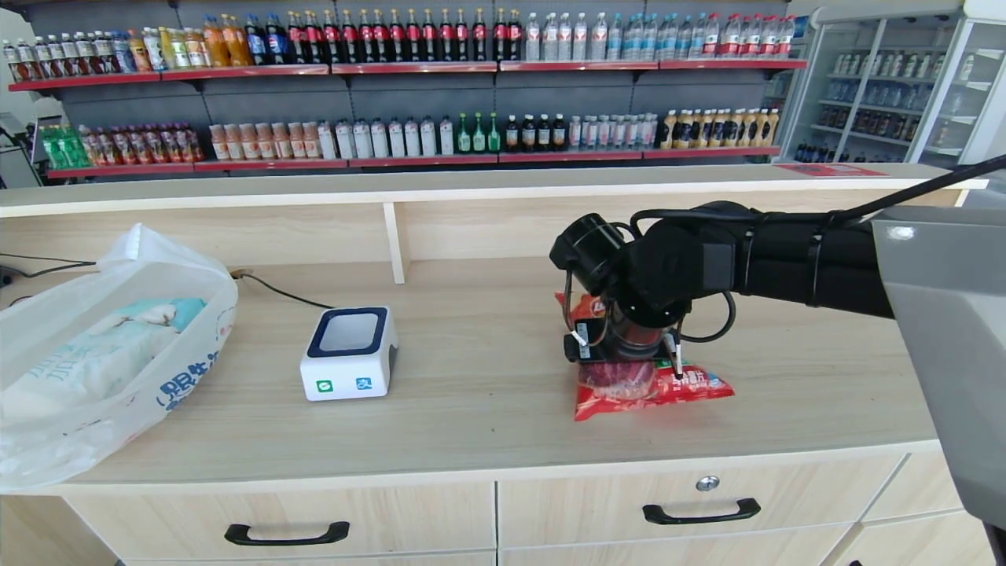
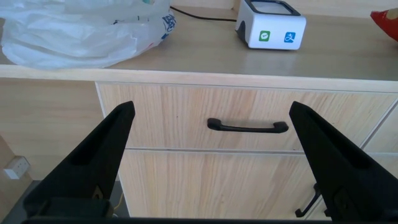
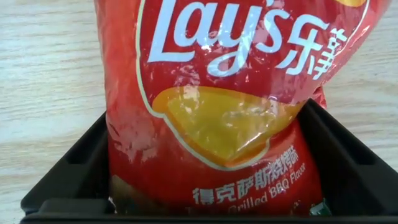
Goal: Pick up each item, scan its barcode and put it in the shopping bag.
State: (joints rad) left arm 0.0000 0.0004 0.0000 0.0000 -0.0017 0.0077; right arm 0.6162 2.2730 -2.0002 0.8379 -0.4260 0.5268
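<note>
Red glossy foil bag of crisps [image 1: 664, 389]: lying right of centre on the pale wooden desk [image 1: 487, 393], flanked on both sides by the open right jaws, which come from above. White box-shaped barcode scanner [image 1: 348, 354]: centre-left; translucent white plastic shopping bag [image 1: 102, 354] (pale blue pack inside): left end. Left jaws: spread wide, holding nothing, low before the drawer fronts.

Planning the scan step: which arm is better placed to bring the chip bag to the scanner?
Right. Its end effector is open around the chip bag on the counter; the left end effector hangs open, low before the drawers.
</note>
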